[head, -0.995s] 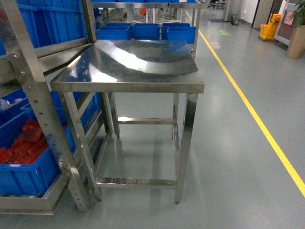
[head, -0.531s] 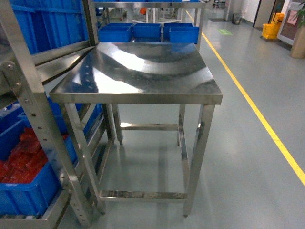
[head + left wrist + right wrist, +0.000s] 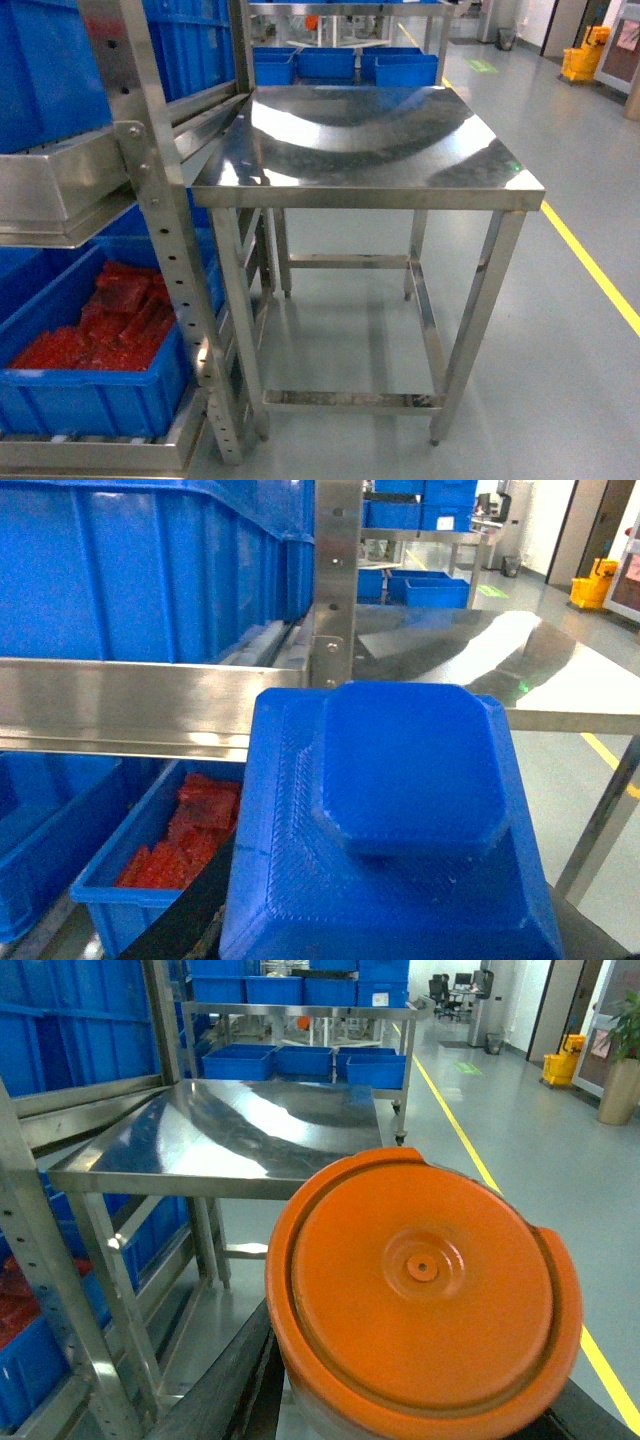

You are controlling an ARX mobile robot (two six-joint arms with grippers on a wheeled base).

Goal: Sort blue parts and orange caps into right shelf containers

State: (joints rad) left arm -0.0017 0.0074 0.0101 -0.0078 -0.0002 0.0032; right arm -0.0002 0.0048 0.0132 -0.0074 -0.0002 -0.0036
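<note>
Orange cap (image 3: 425, 1290) fills my right wrist view: round, ridged rim, small hub with a centre hole, no lettering visible from this side. It sits right at the camera, so I judge my right end effector is carrying it; the fingers are clamped on it. Blue part (image 3: 390, 830) fills the left wrist view the same way: stepped, chamfered block with fine layered texture, raised octagon-like top. Held by my left end effector for transport. Neither end effector shows in the head view. Beyond them, steel surface (image 3: 370, 140) stands bare and shiny straight ahead. Shelf rack (image 3: 150, 200) is on the left, with a blue crate (image 3: 90, 390) of red pieces (image 3: 110, 325) low down. More blue bins (image 3: 345, 65) sit on a far rack. Yellow floor line (image 3: 590, 265) runs on the right. Both items up and off any surface suggests I am mid-transit, drop-off not yet begun.
</note>
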